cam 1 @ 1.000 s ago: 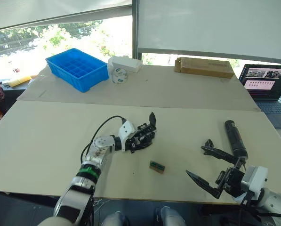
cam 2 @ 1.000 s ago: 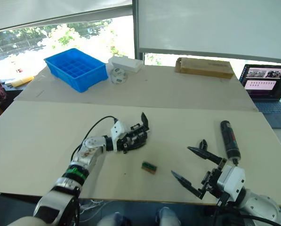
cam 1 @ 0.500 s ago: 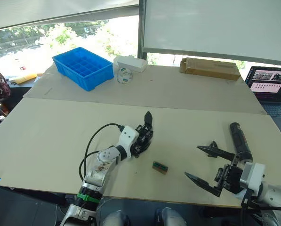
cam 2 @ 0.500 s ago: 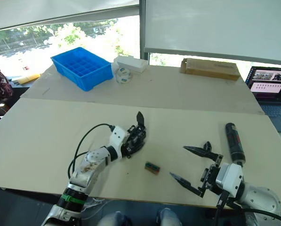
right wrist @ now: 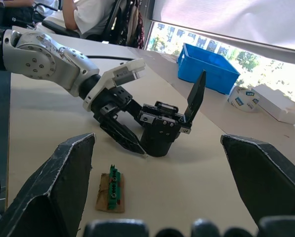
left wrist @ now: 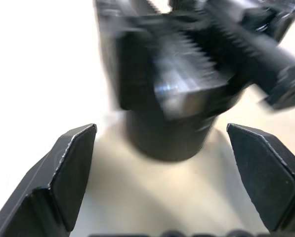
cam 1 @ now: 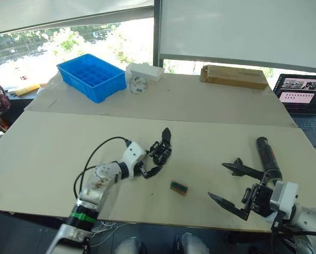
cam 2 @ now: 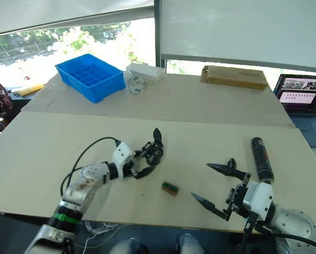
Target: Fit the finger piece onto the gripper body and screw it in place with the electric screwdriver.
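Note:
The gripper body (cam 1: 163,152) stands upright mid-table, its pointed black finger sticking up. My left gripper (cam 1: 156,160) is open, with one finger on each side of the body's round base (left wrist: 169,136); I cannot tell if they touch it. The electric screwdriver (cam 1: 265,156) lies on the table at the right. My right gripper (cam 1: 217,180) is open and empty just left of it, near the front edge. A small black piece, apparently the finger piece (cam 1: 237,160), lies just beyond that gripper's far finger.
A small green-and-brown block (cam 1: 178,187) lies between the two grippers. At the back stand a blue bin (cam 1: 89,76), a white box (cam 1: 144,71), a tape roll (cam 1: 138,84) and a cardboard box (cam 1: 233,76). A laptop (cam 1: 300,95) is at the far right. A seated person (right wrist: 93,15) is beyond the table.
My left gripper, which was closed around the gripper body, has opened and drawn back a little to the left. The body stays standing. The right arm has barely moved.

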